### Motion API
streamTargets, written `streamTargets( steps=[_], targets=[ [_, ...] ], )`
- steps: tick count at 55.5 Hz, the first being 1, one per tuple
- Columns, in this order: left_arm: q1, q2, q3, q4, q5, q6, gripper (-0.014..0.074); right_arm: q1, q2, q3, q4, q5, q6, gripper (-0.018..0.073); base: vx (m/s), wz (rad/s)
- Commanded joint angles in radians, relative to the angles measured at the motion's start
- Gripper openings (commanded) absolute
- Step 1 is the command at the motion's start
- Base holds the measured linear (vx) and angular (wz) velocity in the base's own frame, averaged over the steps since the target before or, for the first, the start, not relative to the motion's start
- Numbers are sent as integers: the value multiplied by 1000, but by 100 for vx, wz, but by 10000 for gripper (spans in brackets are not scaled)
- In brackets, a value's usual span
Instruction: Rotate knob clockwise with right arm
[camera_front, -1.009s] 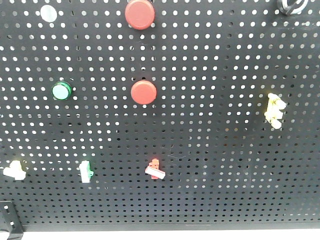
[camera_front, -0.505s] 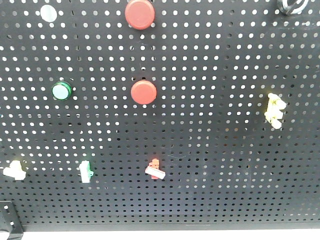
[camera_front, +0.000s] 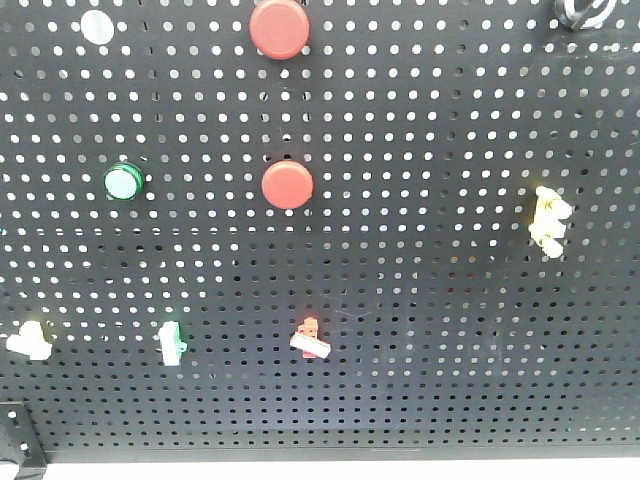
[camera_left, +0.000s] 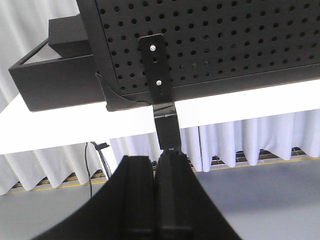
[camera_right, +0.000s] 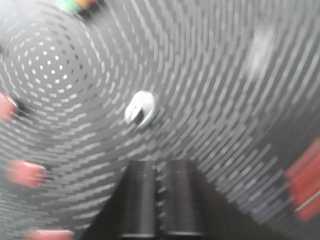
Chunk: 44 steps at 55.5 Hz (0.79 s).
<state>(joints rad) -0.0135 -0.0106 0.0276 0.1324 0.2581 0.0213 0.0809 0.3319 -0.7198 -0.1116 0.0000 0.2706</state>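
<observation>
On the pegboard, front view:
Pegboard (camera_front: 420, 340): black, perforated, fills the frame.
Knob (camera_front: 584, 12): at 1 o'clock, cut by the top edge; only a silver ring with a dark centre shows.
Red buttons: upper red button (camera_front: 279, 27) at 12 o'clock, lower red button (camera_front: 288, 185) just above centre.
Green button (camera_front: 123, 181): at 9 o'clock.
Clips: yellow clip (camera_front: 548, 222) at 3 o'clock; red clip (camera_front: 311, 340), green clip (camera_front: 172, 343) and pale clip (camera_front: 29, 341) along the lower rows.
Arms: neither shows here.

Left wrist view:
Left gripper (camera_left: 156, 175): at 6 o'clock, fingers pressed together, holding nothing.
Bracket (camera_left: 159, 70): black, screwed to the board's lower edge, above the fingertips.
Box (camera_left: 55, 75): black, open-topped, at 10 o'clock.

Right wrist view:
Blur: heavy, swirling; board holes smear into arcs.
Right gripper (camera_right: 159, 172): at 6 o'clock, fingers together, empty.
Shiny round fitting (camera_right: 140, 108): just above the fingertips, apart from them; too smeared to identify.
Red smears: at 3 and 8 o'clock, unreadable.
</observation>
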Motion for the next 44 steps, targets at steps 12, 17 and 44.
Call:
streamTargets(
  steps=[12,17,44],
  targets=[
    [-3,-16,27,-8,-82,-1,-6,-65,-356,319,87,-158,-278,-11,0,0],
    [-3,-18,27,-8,-80,-1,-6,-73,-343,393,80,-119,-278,-11,0,0],
    [-3,-16,27,-8,-77,-1,-6,-73,-354,764,93,-159,-338,-8,0,0]
  ],
)
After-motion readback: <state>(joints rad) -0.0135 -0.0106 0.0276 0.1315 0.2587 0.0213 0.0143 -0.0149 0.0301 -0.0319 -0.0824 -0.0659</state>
